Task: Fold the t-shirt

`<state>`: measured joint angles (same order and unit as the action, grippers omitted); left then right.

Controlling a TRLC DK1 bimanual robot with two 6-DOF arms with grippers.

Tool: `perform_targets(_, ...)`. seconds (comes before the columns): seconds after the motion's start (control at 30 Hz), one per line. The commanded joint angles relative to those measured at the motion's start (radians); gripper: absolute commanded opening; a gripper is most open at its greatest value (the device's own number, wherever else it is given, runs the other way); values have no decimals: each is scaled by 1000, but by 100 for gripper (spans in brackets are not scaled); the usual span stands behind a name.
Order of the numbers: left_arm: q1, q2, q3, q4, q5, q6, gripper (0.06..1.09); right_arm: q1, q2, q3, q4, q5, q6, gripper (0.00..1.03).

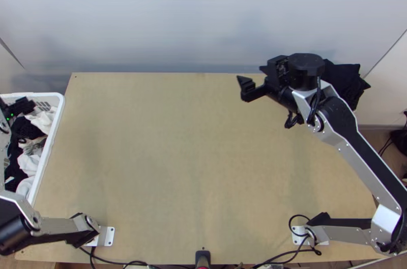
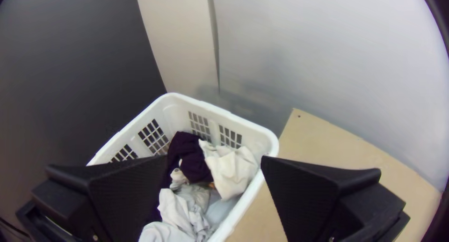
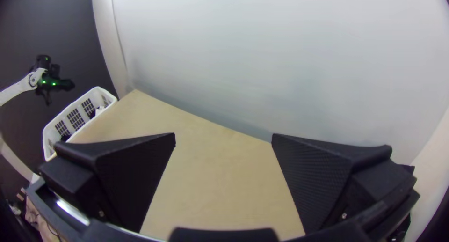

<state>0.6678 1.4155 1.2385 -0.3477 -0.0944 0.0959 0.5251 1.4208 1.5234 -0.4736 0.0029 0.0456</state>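
Light wood forms the rectangular table (image 1: 178, 167) in the top view; the right gripper (image 1: 252, 76) is above its far right part, fingers apart, with dark black cloth (image 1: 351, 80) bunched at the far right corner, partly hidden by the arm. The left gripper (image 1: 21, 106) is over a white plastic basket (image 1: 61, 111) at the table's left edge. Left wrist view: fingers wide apart, nothing between the pads; the basket holds crumpled dark purple cloth (image 2: 189, 157), cream-white cloth (image 2: 229, 169) and pale grey cloth (image 2: 177, 214). Which cloth is the t-shirt cannot be told. Right wrist view: fingers wide apart, nothing gripped.
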Motion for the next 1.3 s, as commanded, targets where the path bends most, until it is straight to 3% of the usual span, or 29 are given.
perform_targets(0.0,92,123,-40,110,5,34,103,110,-13,60,-43,2,-3,96)
perform_targets(0.53,21,507,173,144,-8,-1,103,167,0,109,-91,6,-21,96)
perform_targets(0.7,-13,619,253,171,-79,11,103,170,12,112,-91,19,-24,96)
perform_targets(1.27,-14,950,553,95,-117,16,103,168,35,141,-109,68,-43,96)
